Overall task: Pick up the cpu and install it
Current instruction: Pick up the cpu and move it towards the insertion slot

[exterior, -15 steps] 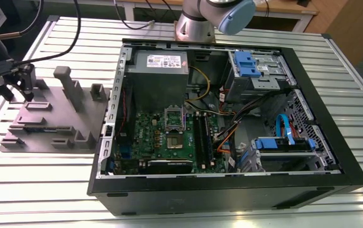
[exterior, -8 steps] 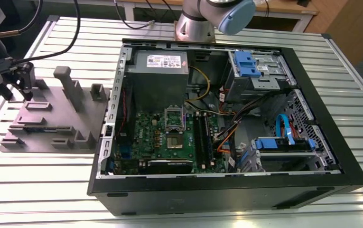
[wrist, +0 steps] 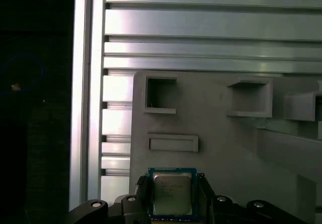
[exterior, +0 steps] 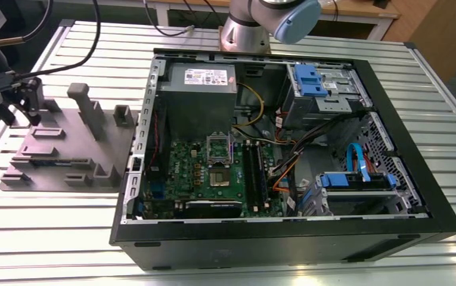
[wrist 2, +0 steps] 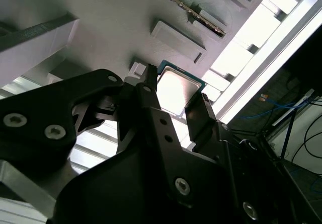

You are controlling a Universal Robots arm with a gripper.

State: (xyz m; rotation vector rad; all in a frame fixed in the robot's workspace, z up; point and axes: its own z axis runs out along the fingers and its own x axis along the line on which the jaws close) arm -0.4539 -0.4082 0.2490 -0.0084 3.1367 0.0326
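The cpu (wrist: 171,194) is a small flat square chip with a silvery top and a blue-green rim. It sits between my two black fingertips in both wrist views, and each finger presses against one of its opposite edges. My gripper (wrist: 171,188) is shut on the cpu (wrist 2: 176,89), just over the grey fixture block (wrist: 221,148). In the exterior view my gripper (exterior: 19,116) hangs at the far left over the back corner of that block (exterior: 68,149). The green board (exterior: 211,173) with its metal socket frame (exterior: 218,159) lies inside the open computer case.
The black computer case (exterior: 291,232) fills the middle and the exterior view's right, with cables, blue drive brackets (exterior: 310,80) and a power supply (exterior: 202,80). Tall grey posts (exterior: 84,110) rise from the fixture block. The slatted aluminium table (exterior: 53,226) lies beneath. The arm's base (exterior: 248,30) stands behind the case.
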